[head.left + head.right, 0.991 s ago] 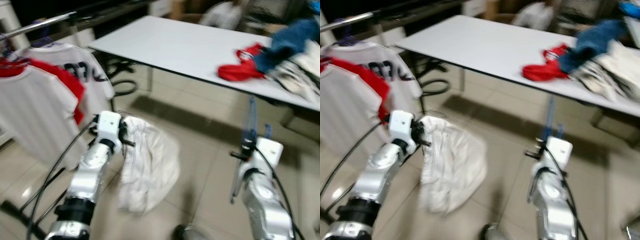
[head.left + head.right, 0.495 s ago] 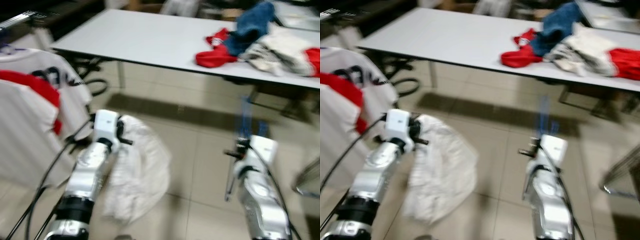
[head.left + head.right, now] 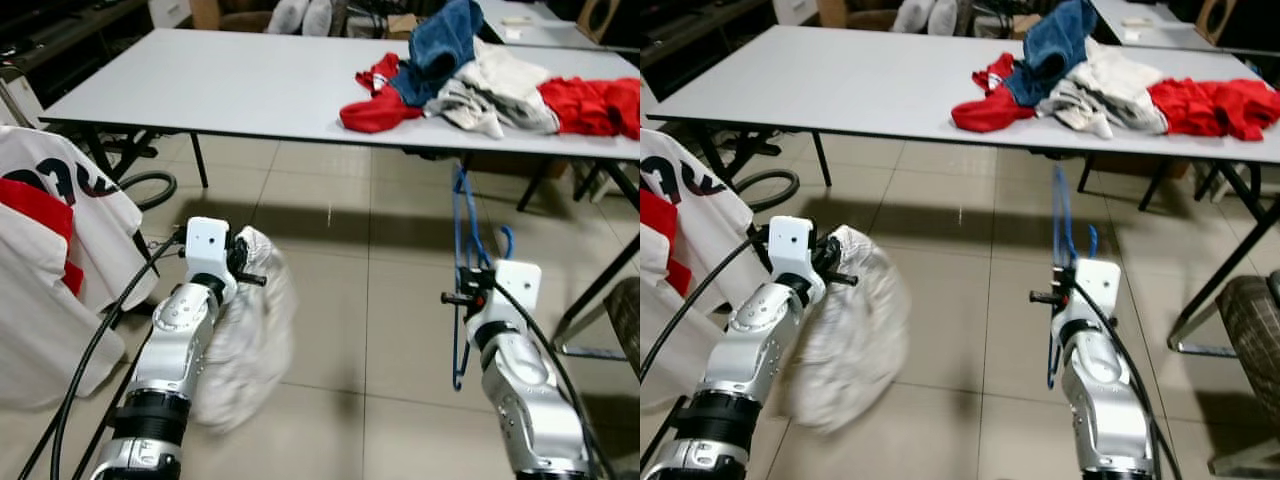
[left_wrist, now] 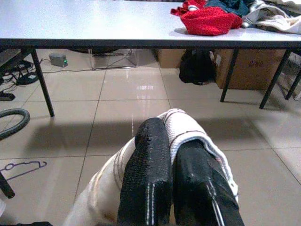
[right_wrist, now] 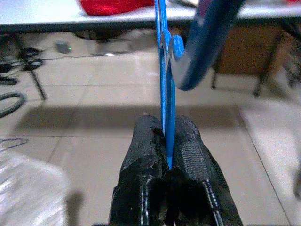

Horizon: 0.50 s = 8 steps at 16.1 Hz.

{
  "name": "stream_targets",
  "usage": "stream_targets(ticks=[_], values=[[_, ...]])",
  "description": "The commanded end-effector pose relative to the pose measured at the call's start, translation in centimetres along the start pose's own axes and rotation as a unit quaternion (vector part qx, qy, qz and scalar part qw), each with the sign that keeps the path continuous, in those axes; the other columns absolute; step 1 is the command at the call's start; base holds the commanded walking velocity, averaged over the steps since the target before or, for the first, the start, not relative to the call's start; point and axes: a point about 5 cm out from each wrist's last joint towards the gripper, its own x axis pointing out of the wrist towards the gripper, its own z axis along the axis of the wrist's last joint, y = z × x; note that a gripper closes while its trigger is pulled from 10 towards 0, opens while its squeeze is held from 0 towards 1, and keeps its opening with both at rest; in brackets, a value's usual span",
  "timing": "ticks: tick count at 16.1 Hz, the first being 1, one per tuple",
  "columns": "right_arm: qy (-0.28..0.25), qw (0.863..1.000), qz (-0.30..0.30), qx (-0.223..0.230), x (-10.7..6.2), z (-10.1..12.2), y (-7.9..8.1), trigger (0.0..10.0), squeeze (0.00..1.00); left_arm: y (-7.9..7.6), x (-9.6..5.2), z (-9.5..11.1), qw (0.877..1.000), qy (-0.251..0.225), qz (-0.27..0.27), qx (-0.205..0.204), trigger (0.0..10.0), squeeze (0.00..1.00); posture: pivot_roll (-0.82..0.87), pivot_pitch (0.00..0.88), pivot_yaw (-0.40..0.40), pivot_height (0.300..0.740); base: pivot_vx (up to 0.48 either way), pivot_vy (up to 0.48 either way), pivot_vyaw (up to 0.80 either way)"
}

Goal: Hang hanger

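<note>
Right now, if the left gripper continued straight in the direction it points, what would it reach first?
Probably open floor; the left gripper, holding the white garment, points under the white table. Beyond, a dark bag stands, but depth is unclear.

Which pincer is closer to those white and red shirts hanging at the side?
Left. The left pincer, clamping a white garment, is beside the hanging shirts; the right pincer, gripping the blue hanger, is farther away.

Workroom: folding tables [image 3: 230, 85], clothes pile [image 3: 470, 70]
</note>
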Motion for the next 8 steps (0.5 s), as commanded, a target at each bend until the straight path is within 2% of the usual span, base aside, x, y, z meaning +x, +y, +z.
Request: stream_targets(ticks=[1, 3, 6, 8], values=[[-0.01, 1.0, 0.016, -0.007, 0.1, 0.7, 0.2, 10.0, 0.0, -0.2, 0.6, 2.5, 0.999, -0.045, -0.01, 0.002, 10.0, 0.0, -0.05, 0.0, 0.014, 0.74, 0.319, 0.0, 0.0], [-0.011, 1.0, 0.007, -0.008, 0.2, 0.9, -0.1, 10.0, 0.0, -0.3, 0.6, 2.6, 0.999, -0.047, -0.012, 0.001, 10.0, 0.0, -0.05, 0.0, 0.01, 0.74, 0.339, 0.0, 0.71], [-0.013, 0.999, 0.04, -0.025, 0.2, 1.0, 1.1, 10.0, 0.0, -0.1, 0.6, 2.7, 0.999, -0.051, -0.01, -0.001, 10.0, 0.0, -0.05, 0.0, 0.006, 0.74, 0.341, 0.0, 0.8], [-0.015, 0.999, 0.043, -0.024, 0.1, 1.1, 1.2, 10.0, 0.0, -0.1, 0.6, 2.7, 0.999, -0.052, -0.009, -0.002, 10.0, 0.0, -0.06, 0.0, 0.004, 0.74, 0.341, 0.0, 0.8]])
